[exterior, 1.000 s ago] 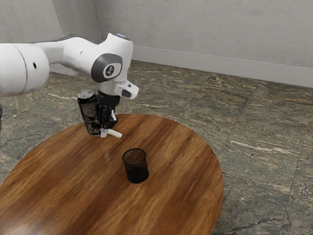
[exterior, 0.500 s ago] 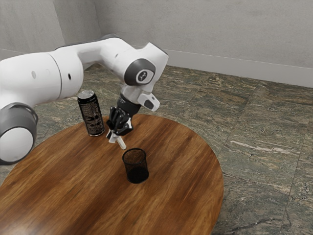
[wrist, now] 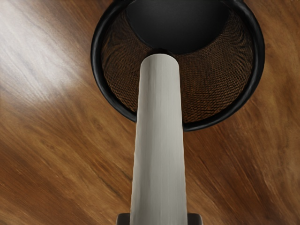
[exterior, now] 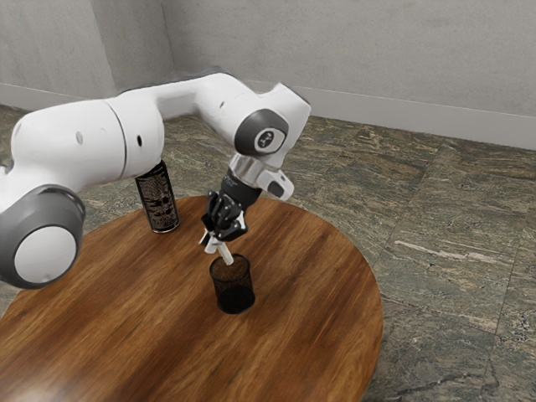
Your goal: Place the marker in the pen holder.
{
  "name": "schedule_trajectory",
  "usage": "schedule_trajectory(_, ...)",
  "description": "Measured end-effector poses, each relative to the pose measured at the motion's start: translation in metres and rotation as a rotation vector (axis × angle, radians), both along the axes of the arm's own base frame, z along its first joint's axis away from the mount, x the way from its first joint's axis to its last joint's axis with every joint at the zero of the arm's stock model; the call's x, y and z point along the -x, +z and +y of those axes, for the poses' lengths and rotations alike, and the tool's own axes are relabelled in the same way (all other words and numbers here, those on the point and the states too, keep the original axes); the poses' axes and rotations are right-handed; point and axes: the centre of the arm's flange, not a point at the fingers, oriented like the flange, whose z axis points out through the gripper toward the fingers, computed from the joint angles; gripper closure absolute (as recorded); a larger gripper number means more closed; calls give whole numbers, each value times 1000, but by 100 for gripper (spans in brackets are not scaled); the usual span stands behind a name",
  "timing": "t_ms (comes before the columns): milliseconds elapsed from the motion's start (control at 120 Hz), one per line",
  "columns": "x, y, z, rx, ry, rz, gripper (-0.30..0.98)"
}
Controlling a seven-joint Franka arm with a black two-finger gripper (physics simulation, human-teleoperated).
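My gripper (exterior: 215, 240) hangs just above the pen holder in the exterior view, shut on the white marker (exterior: 225, 253). The marker slants downward, its free end at the rim of the black mesh pen holder (exterior: 233, 289), which stands upright. In the wrist view the marker (wrist: 160, 140) reaches out from between two dark fingertips and overlaps the near rim of the pen holder (wrist: 213, 123), its tip over the opening. Whether the tip is below the rim I cannot tell.
A tall black can (exterior: 157, 199) stands near the round wooden table's (exterior: 310, 310) far left edge in the exterior view, partly behind the arm. The table's edge curves around on the exterior view's right, with stone floor (exterior: 435, 243) beyond.
My hand has moved toward the exterior view's right with the marker, away from the can and to the pen holder. The marker now points more steeply down. The pen holder has stayed put.
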Motion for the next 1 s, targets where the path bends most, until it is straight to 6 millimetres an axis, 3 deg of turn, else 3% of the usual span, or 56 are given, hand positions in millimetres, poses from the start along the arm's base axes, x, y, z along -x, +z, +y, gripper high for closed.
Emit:
schedule_trajectory(308, -1, -23, 1, -16, 15, 19, 74)
schedule_trajectory(467, -1, -25, 0, -14, 28, 21, 40)
schedule_trajectory(575, 0, -21, -1, -12, 34, 14, 24)
schedule_trajectory(600, 0, -7, 0, -6, 37, -7, 21)
schedule_trajectory(625, 4, 29, 3, 9, 41, -59, 19)
schedule_trajectory(658, 20, 104, 14, 36, 55, -165, 16)
schedule_trajectory(700, 52, 201, 43, 70, 96, -316, 13)
schedule_trajectory(725, 71, 243, 61, 94, 134, -390, 12)
schedule_trajectory(742, 80, 260, 72, 108, 157, -426, 11)
schedule_trajectory(767, 88, 270, 85, 127, 188, -455, 10)
schedule_trajectory(925, 88, 254, 149, 170, 350, -526, 5)
schedule_trajectory(1000, 89, 265, 176, 173, 400, -580, 3)
